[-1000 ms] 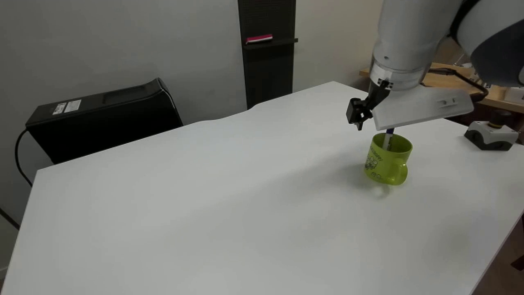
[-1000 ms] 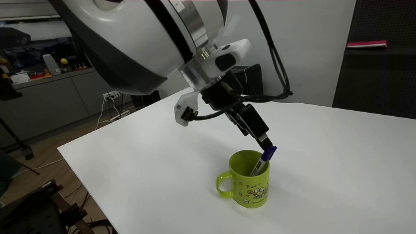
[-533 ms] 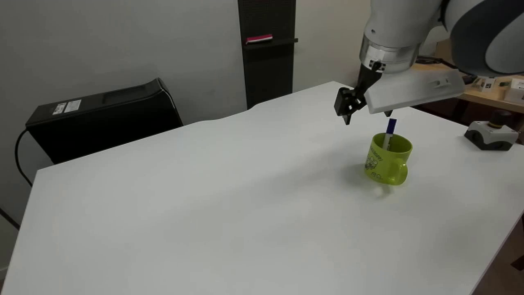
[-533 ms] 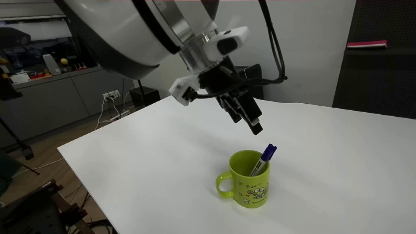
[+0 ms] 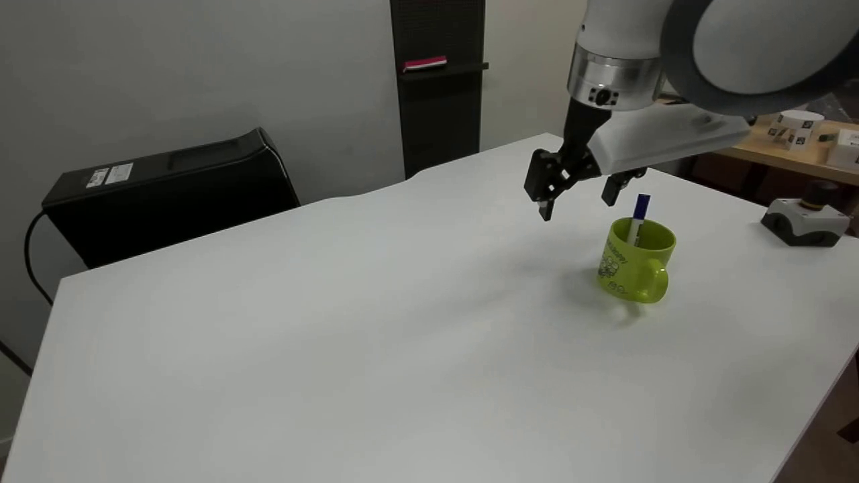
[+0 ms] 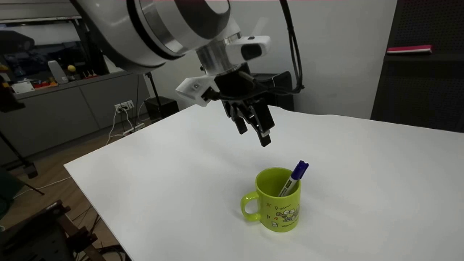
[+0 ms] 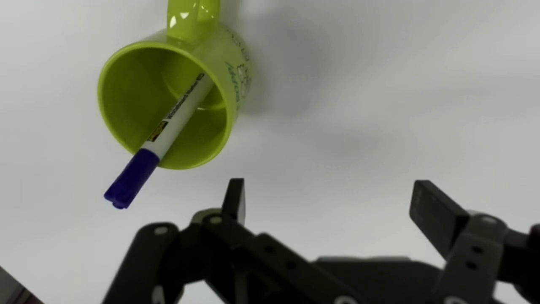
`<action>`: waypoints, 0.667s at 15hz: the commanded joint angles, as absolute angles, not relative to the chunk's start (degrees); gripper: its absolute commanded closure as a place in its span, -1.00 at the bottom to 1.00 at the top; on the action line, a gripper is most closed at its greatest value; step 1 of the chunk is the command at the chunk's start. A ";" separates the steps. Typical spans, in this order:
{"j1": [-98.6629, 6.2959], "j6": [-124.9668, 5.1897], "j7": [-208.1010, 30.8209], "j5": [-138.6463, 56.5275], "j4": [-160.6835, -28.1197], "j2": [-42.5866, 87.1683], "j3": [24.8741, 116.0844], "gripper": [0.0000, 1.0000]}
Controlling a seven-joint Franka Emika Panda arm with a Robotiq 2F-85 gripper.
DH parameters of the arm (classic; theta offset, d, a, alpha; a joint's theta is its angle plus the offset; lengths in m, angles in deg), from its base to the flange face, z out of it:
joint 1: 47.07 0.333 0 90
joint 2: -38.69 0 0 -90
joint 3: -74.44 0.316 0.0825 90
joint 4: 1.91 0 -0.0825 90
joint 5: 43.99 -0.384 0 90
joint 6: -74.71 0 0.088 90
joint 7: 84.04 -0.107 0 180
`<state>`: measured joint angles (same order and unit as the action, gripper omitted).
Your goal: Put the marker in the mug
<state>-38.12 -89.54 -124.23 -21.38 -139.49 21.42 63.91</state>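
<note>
The lime-green mug stands upright on the white table (image 5: 302,335) and shows in both exterior views (image 5: 624,272) (image 6: 281,214). The marker, white with a dark blue cap, leans inside the mug with its cap above the rim (image 5: 641,206) (image 6: 299,170). In the wrist view the marker (image 7: 132,177) rests across the mug's rim, and the mug (image 7: 130,93) is at upper left. My gripper (image 7: 327,198) is open and empty, its fingers wide apart over bare table. In both exterior views the gripper (image 5: 578,205) (image 6: 253,136) hangs above and beside the mug, apart from the marker.
A black box-shaped device (image 5: 174,194) stands at the table's far edge by the wall. A grey and black button box (image 5: 805,221) sits near the table's other end. A cable (image 6: 295,61) hangs along the arm.
My gripper was at the marker's cap one second ago. It has risen and moved sideways away from the mug. The marker and mug have stayed in place.
</note>
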 commanded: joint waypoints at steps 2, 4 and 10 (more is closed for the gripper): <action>-43.19 -83.26 -105.82 -36.06 -139.12 23.84 71.22 -1.00; -44.12 -79.98 -100.08 -40.25 -138.30 24.23 72.58 -1.00; -43.54 -78.29 -98.09 -40.66 -137.54 23.77 71.73 -1.00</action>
